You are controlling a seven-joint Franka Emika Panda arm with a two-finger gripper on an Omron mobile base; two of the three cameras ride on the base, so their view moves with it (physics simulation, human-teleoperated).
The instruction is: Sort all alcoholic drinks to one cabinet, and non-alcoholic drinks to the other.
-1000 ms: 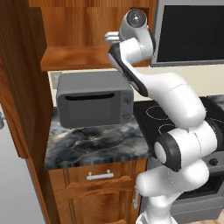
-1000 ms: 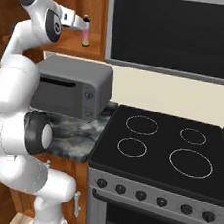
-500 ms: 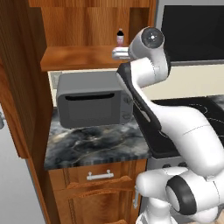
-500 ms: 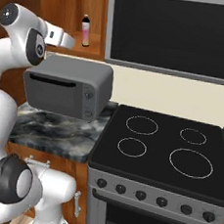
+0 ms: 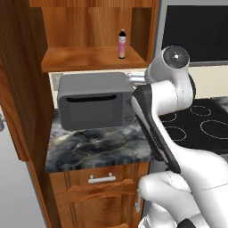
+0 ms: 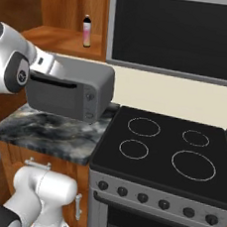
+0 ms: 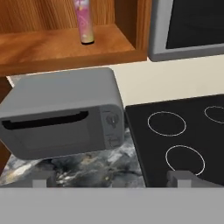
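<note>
Upper centre of frame: 1 pink bottle point(image 5: 121, 43) shelved in open cabinet point(image 5: 93, 58); gripper point(image 7: 111, 178) fingers apart, empty; further sorting judged outstanding.

No readable text anywhere.
The pink label on the bottle point(image 7: 84, 21) standing on the cabinet point(image 5: 93, 58) shelf is a blur of colour, and the marks by the microwave point(image 7: 65, 114) dials are too small to read.

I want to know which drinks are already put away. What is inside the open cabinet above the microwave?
One pink bottle stands upright on the cabinet shelf, toward its right side. Nothing else shows there; the shelf's top part is out of frame.
</note>
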